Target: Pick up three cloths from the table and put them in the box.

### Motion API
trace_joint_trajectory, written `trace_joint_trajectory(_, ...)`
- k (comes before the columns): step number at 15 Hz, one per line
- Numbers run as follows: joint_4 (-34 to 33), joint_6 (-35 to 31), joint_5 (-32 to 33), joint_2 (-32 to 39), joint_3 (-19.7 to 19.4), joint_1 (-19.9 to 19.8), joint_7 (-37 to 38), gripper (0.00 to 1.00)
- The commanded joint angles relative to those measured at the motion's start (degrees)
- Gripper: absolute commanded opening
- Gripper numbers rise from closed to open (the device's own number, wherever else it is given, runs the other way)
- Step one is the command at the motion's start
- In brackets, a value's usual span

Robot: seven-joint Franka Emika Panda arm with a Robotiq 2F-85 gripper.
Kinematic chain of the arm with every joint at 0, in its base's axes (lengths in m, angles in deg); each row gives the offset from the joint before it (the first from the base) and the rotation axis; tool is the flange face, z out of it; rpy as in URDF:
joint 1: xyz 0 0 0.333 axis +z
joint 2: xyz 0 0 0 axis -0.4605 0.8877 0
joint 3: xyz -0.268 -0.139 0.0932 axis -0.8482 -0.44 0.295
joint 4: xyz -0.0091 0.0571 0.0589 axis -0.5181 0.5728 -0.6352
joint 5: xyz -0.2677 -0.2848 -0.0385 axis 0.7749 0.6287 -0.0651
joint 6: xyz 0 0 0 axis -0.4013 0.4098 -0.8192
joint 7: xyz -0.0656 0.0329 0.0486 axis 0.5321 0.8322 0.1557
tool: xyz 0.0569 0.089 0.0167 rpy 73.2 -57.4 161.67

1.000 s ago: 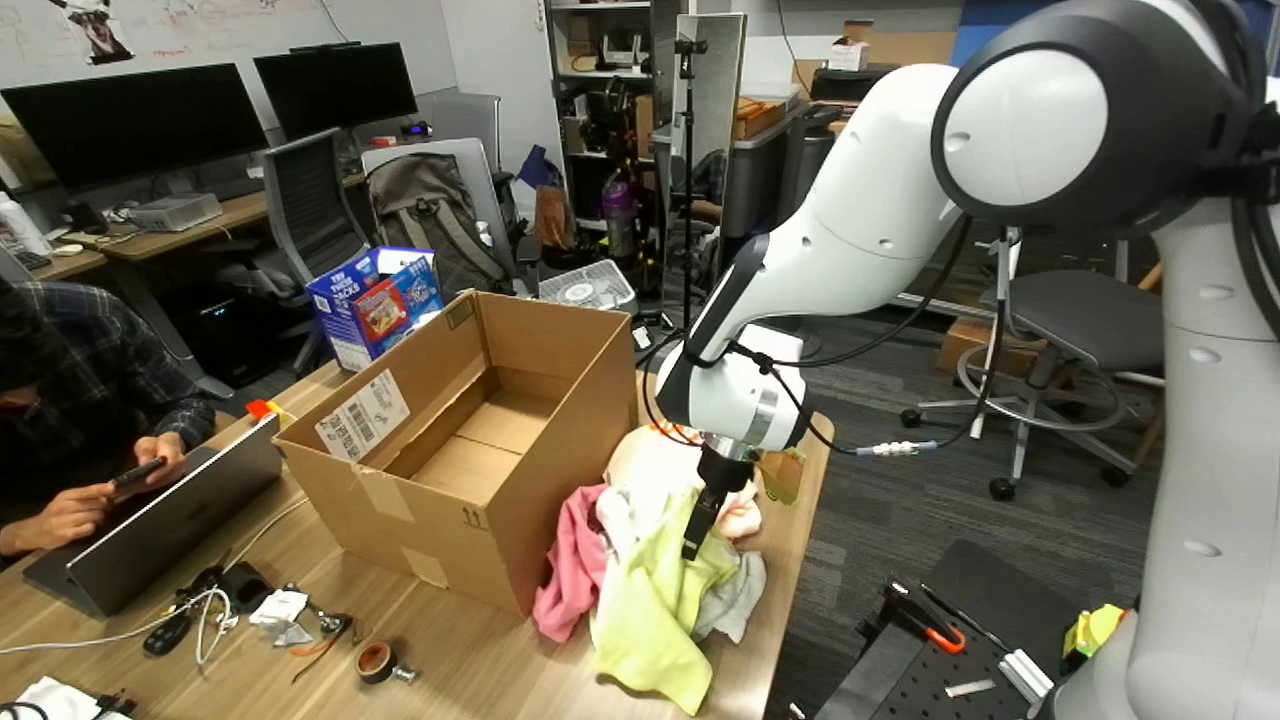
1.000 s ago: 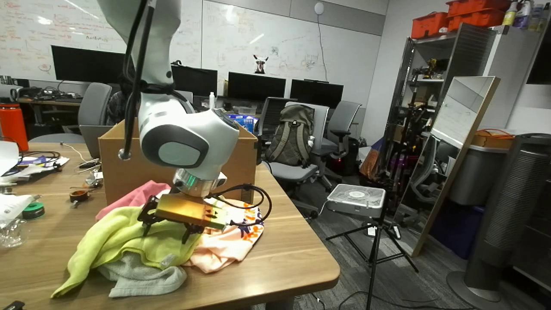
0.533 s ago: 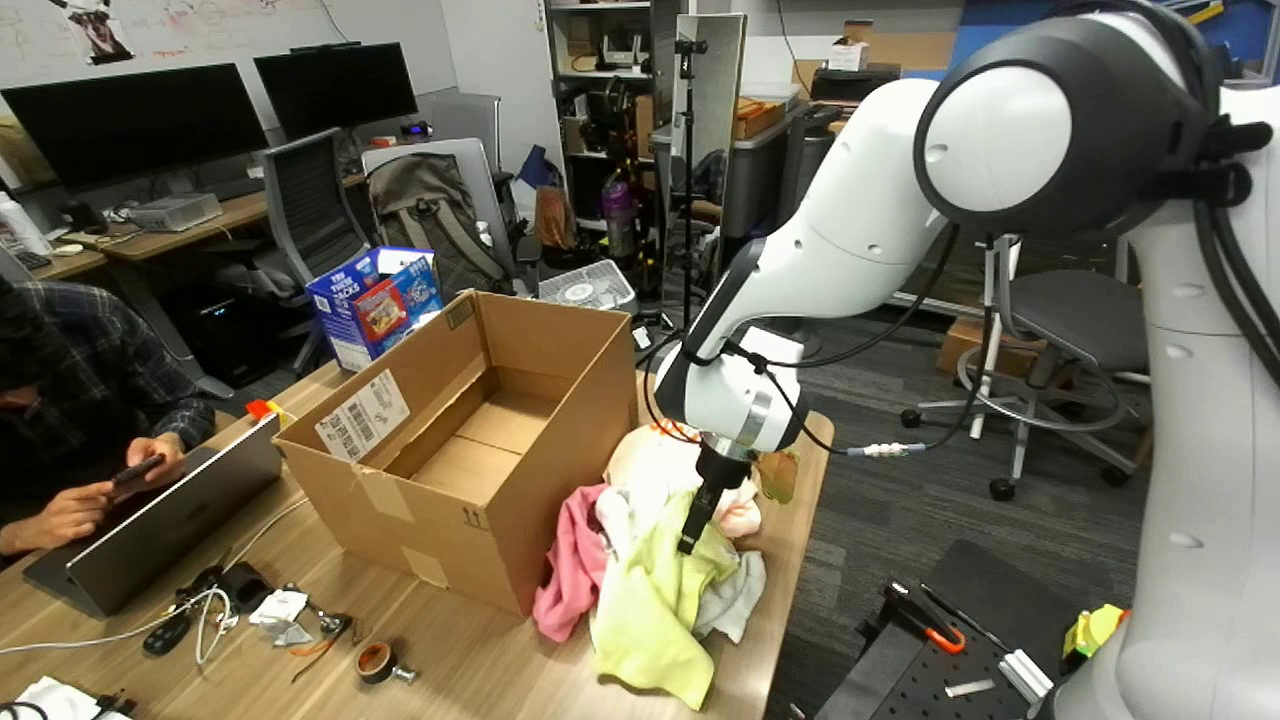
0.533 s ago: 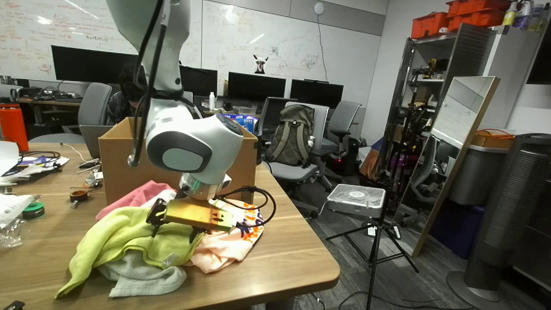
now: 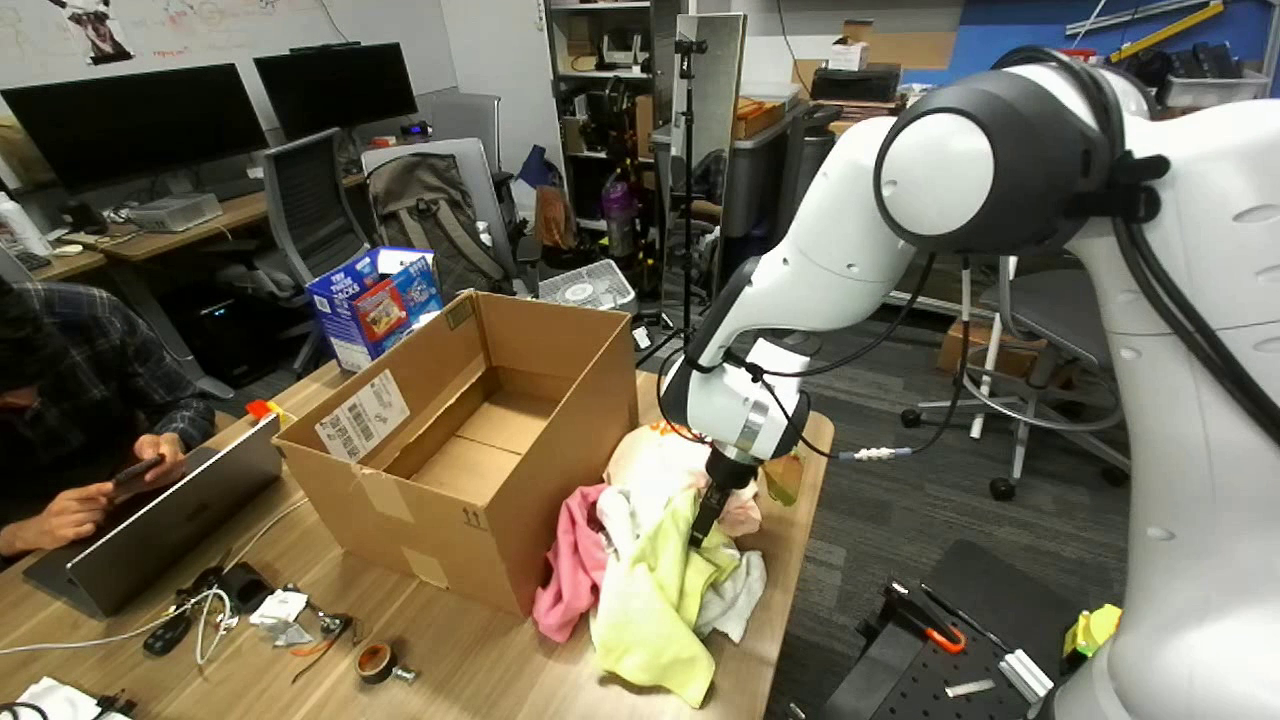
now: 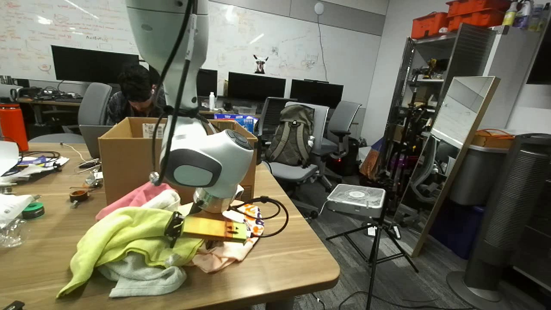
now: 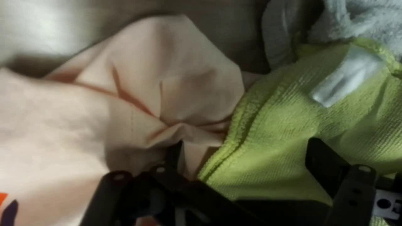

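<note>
A: What is pictured?

B: A yellow-green cloth [image 6: 129, 228], heaped on the table [image 6: 292, 258] over part of a grey cloth [image 6: 142, 277]. Its hem is straddled by the gripper [image 7: 245, 144], fingers [image 7: 326, 166] spread, nothing grasped. By the finger at left in the wrist view, a peach cloth [image 7: 125, 116] is bunched.

A: Which step?

B: Presumably a pick; all cloths seen lie outside the box [image 5: 450, 535]. A squeeze appears called for next, though peach fabric could be caught too.

A: And the room?

B: In an exterior view, the box is placed to the left, just beyond a pink cloth [image 5: 572, 570]; a lift above its rim is needed before leftward travel. At right, only a narrow strip is left before the table's edge.
</note>
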State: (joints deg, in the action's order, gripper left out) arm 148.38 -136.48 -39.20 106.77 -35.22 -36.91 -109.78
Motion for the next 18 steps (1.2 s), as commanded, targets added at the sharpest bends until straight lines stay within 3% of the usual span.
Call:
trace_joint_trajectory(1,-1.45,-1.42,-1.36,1.46,0.55,-0.95,-1.57,0.74)
trace_joint_trajectory(3,-1.33,-0.79,-1.53,0.95,0.53,-1.03,-0.82,0.71)
trace_joint_trajectory(9,0.13,2.19,-3.72,-3.00,0.82,-1.49,2.41,0.24)
trace_joint_trajectory(12,0.96,7.34,-5.46,-7.96,1.11,-1.90,6.44,0.01)
trace_joint_trajectory(14,1.34,12.44,-7.21,-12.67,1.56,-2.64,9.08,0.00)
trace_joint_trajectory(18,1.15,24.51,-13.11,-22.77,-1.15,-1.18,14.46,0.01)
